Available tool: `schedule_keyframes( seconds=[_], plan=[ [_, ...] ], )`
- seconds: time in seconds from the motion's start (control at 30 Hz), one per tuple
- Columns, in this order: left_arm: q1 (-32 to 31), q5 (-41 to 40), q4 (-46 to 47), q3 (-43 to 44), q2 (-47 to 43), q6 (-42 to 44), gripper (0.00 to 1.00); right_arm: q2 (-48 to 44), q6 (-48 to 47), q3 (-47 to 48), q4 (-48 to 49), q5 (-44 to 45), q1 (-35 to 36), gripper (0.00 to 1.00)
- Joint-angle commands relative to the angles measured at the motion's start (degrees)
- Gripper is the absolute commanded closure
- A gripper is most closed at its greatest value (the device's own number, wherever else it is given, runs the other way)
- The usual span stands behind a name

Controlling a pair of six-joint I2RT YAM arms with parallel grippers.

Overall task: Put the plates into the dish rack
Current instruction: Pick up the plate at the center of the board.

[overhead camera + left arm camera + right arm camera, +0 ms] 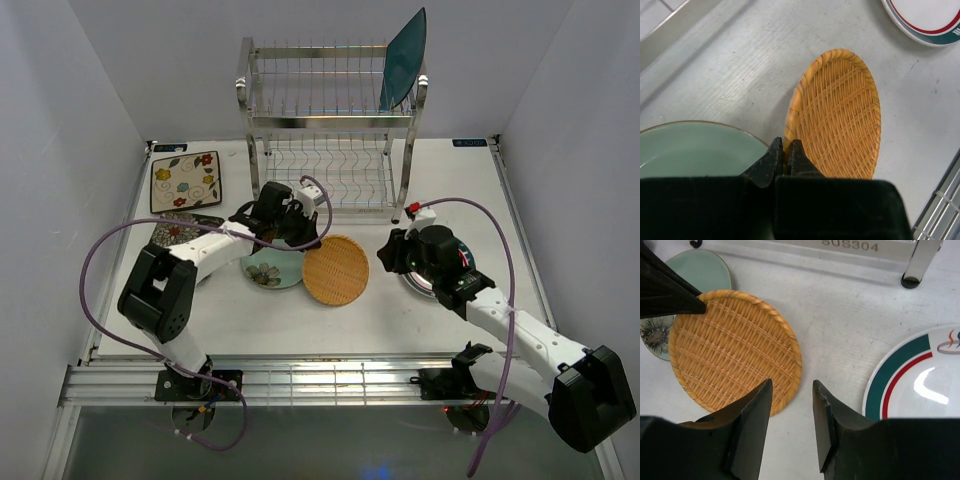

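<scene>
At the far left of the table (480,200), a cream floral plate (186,181) is seen lying flat. A dark floral plate (185,230) lies just near of it, partly hidden by the left arm.

Further right, the pale green plate (272,268) is seen flat on the table, with a flower painted in its well. The woven plate (336,270) is held up over its right side, and the woven rim overlaps the green edge.

The left gripper (785,150) is placed at the woven plate's far-left edge. Its fingers are pressed together on the rim, with only a sliver of orange weave showing between them.

The dish rack (330,110) stands at the far centre, and one plate is held in it. A teal plate (403,60) is set on edge in the upper tier at the right end, leaning to the right (its top rises well above the rack's frame).

Right of the woven plate, the right gripper (792,405) is held low over bare table. Its jaws are parted by a moderate gap and nothing is between them. One finger is seen just beside the woven plate's near-right rim. The white plate (910,375), banded in teal and red, lies flat at the right, largely covered by the right arm in the top view.
</scene>
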Motion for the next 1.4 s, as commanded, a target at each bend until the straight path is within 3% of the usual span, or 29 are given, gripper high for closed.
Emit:
schedule_keyframes(
  seconds=[0.0,0.03,0.1,0.17,0.33,0.83,1.37],
  plan=[
    [0.44,-2.88,2.94,-2.32,-7.08,2.39,1.00,2.02,-2.85,-0.83,10.10,2.09,0.18,0.56],
    [0.44,-3.06,3.47,-3.63,-7.97,2.56,1.00,2.20,-3.55,-1.18,11.60,0.53,0.01,0.55],
    [0.44,-3.67,4.97,-4.69,-10.51,3.00,1.00,3.25,-5.49,-1.53,14.93,-9.04,0.00,0.44],
    [0.35,-3.24,5.93,-6.01,-11.84,3.35,1.00,3.87,-6.28,-3.54,19.24,-16.32,-0.08,0.10],
    [0.53,-1.66,6.82,-7.59,-14.92,4.23,1.00,4.22,-7.25,-6.54,29.45,-19.53,-0.17,0.10],
    [0.53,1.86,7.34,-10.41,-22.48,6.34,1.00,5.28,-15.25,-9.88,34.82,-19.70,-0.35,0.09],
    [0.53,12.23,5.76,-12.17,-28.37,9.07,1.00,2.99,-17.36,-13.05,39.91,-28.56,-0.70,0.08]
  ],
)
